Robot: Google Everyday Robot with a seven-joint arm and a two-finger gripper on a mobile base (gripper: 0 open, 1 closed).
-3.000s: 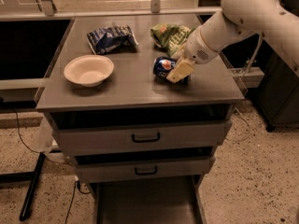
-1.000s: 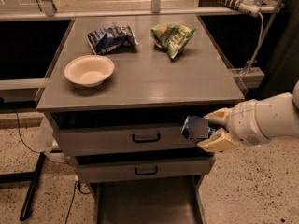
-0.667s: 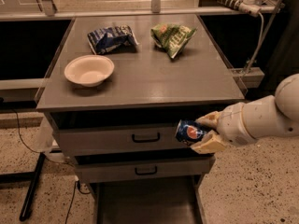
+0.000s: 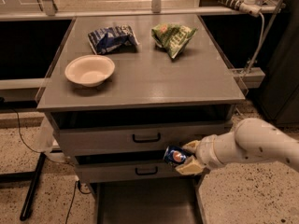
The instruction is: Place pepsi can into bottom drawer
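Note:
My gripper (image 4: 186, 157) is shut on the pepsi can (image 4: 174, 156), a dark blue can with a round red, white and blue logo, held on its side. It hangs in front of the lower drawer front, to the right of its handle. The bottom drawer (image 4: 145, 205) is pulled out below as a flat grey tray, and the can is above its far right part. My white arm (image 4: 252, 143) reaches in from the right.
On the grey cabinet top (image 4: 140, 78) are a white bowl (image 4: 89, 70), a blue-and-white snack bag (image 4: 112, 38) and a green snack bag (image 4: 174, 36). Two drawer fronts with black handles (image 4: 146, 137) sit under the top. A black leg (image 4: 32, 185) stands at left.
My gripper lifted the can off the cabinet top, carried it down in front of the drawers, and has lowered it further and leftward over the open drawer.

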